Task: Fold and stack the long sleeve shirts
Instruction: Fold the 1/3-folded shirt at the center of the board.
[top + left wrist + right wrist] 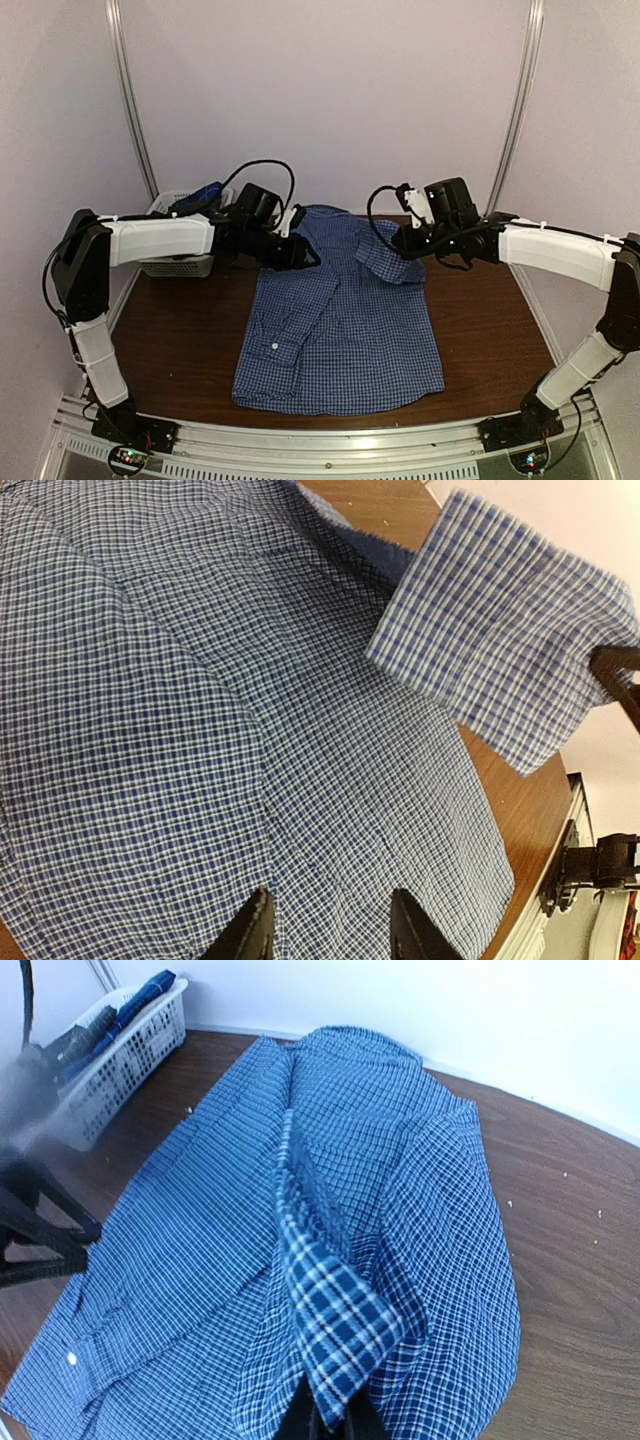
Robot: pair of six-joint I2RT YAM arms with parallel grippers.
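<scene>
A blue checked long sleeve shirt (340, 320) lies flat on the brown table (180, 340), its left sleeve folded in with the cuff (275, 347) near the hem. My right gripper (402, 246) is shut on a fold of the right sleeve (340, 1330) and holds it lifted over the shirt's upper right. The raised sleeve also shows in the left wrist view (500, 630). My left gripper (300, 256) is open, its fingers (248, 932) spread well above the shirt's upper left (200, 730), with nothing between them.
A white basket (180, 262) holding dark blue clothes stands at the back left of the table, behind my left arm; it also shows in the right wrist view (110, 1060). The back wall is close behind the shirt's collar. Bare table lies on both sides of the shirt.
</scene>
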